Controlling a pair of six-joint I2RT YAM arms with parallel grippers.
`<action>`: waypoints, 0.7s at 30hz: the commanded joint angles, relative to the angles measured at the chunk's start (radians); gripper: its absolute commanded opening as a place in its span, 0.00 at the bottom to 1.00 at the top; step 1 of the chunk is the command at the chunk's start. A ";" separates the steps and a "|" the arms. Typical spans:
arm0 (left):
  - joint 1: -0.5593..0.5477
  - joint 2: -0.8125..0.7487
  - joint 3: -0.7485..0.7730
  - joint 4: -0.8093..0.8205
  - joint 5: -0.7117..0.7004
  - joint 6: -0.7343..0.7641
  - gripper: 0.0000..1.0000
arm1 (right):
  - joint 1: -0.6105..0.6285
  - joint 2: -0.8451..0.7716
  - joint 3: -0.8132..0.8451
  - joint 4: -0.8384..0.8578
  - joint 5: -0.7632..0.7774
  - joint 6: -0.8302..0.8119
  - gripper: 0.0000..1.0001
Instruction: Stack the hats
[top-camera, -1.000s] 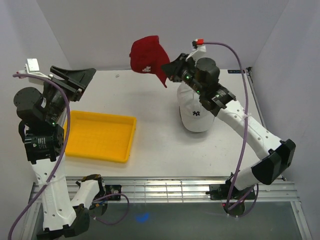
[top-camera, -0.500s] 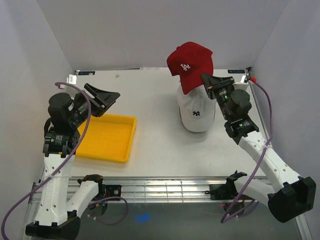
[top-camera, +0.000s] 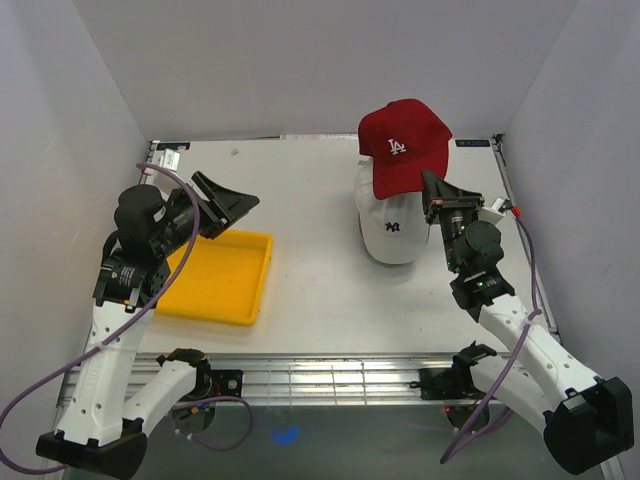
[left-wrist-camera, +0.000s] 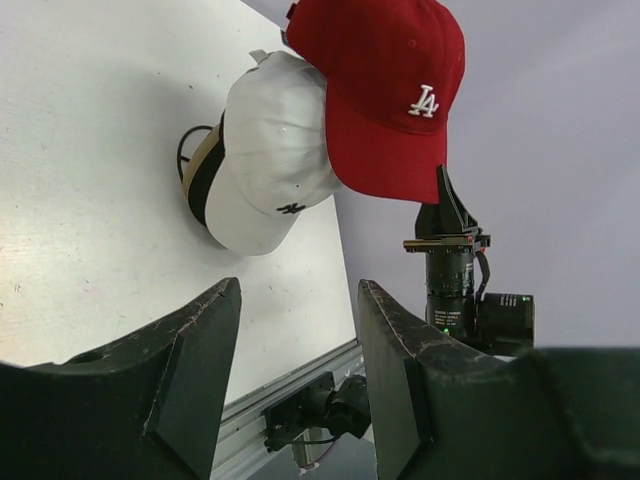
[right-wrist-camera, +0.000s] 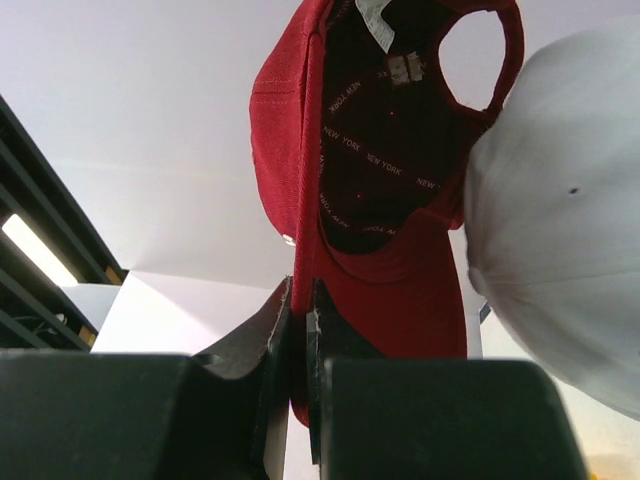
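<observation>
Brim of the red cap (top-camera: 404, 145) is pinched in the right gripper (top-camera: 432, 188), crown over the white cap (top-camera: 390, 228) by the far-right corner — ready for stacking; left gripper (top-camera: 232, 203) gapes wide, empty.

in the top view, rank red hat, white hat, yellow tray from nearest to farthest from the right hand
1. red hat, brim gripped in the right hand
2. white hat, just left of it
3. yellow tray, far left
</observation>
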 joint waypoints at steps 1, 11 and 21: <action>-0.021 -0.004 0.005 -0.007 -0.013 0.029 0.61 | 0.000 -0.030 -0.037 0.122 0.065 0.059 0.08; -0.040 -0.004 0.011 -0.018 -0.026 0.047 0.61 | 0.046 0.027 -0.146 0.256 0.094 0.113 0.08; -0.043 0.017 0.010 -0.034 -0.019 0.067 0.61 | 0.076 0.036 -0.267 0.398 0.139 0.157 0.08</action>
